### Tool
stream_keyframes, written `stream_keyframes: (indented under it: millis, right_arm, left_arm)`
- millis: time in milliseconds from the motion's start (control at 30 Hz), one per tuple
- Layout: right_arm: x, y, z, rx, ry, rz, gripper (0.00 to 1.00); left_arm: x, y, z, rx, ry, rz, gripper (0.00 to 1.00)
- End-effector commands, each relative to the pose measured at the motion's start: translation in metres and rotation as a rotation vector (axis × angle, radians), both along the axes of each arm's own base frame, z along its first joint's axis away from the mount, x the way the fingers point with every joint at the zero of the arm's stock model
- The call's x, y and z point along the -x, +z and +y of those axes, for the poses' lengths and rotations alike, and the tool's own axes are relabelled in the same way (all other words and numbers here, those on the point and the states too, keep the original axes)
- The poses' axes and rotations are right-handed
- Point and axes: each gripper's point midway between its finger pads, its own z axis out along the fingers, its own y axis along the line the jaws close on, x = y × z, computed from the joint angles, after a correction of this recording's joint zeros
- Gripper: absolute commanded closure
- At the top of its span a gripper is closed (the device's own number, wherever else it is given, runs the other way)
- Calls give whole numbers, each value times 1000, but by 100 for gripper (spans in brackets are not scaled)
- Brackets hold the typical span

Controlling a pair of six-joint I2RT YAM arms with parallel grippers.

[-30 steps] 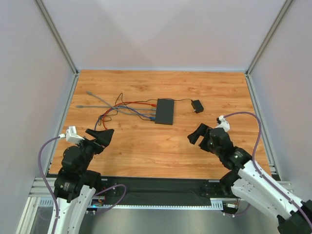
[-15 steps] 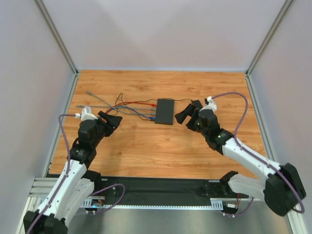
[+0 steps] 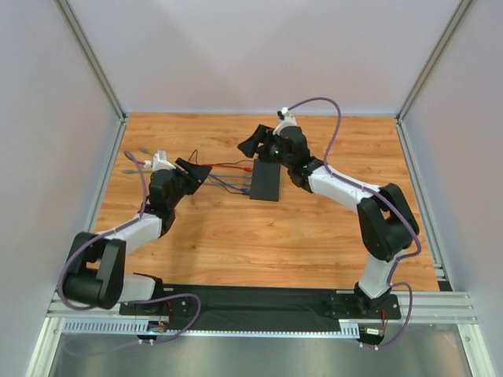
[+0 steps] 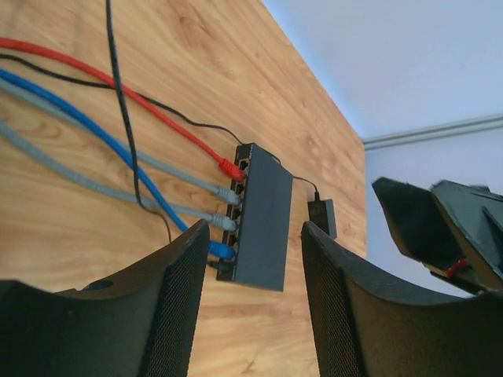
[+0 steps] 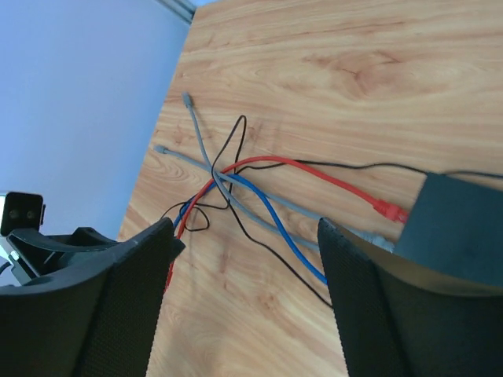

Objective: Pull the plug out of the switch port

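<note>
The switch (image 3: 266, 180) lies flat on the table (image 3: 236, 243), behind its middle. A row of plugs (image 4: 228, 206) sits in the switch's left edge, and their cables (image 3: 228, 179) run off to its left, crossing one another there. Two loose cable ends (image 5: 186, 98) lie farthest left of the switch. The power adapter (image 4: 322, 216) lies just right of the switch. The left gripper (image 3: 198, 171) is left of the switch above the cables, and the right gripper (image 3: 253, 141) is at its far left corner.

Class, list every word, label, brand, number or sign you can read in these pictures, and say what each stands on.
No text can be read in any view.
The switch: plain black top, no marking visible.
The power adapter: too small to show any print.
</note>
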Motion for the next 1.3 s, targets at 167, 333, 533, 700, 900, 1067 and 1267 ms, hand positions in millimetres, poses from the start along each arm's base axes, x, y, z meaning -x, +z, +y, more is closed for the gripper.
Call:
stream_keyframes:
  millis: [167,333,533,700,900,1067,1267]
  right_arm:
    - [-7,-47,56,50,242,46,39]
    - [-5,-73,59,115,221,83,41]
    - [-2,-99,42,219,151,132,42]
    - [-2,-121,30,291,119,171,41]
    - [-2,-132,20,342,85,204,40]
    - [-2,-145,14,381,72,235,39]
    - [-5,-158,-11,473,-14,277,39]
  left_arm:
    - [-13,24,-32,-20,-122,-259,46]
    - [-1,16,-60,-57,-191,-193,49]
    - [1,-3,-76,2,-214,-91,56]
    - [5,-14,-76,34,-210,-70,56]
    - [10,-9,-82,80,-229,-68,56]
    - [11,-9,-86,91,-245,-78,57]
    - [10,-23,-87,94,-229,8,63]
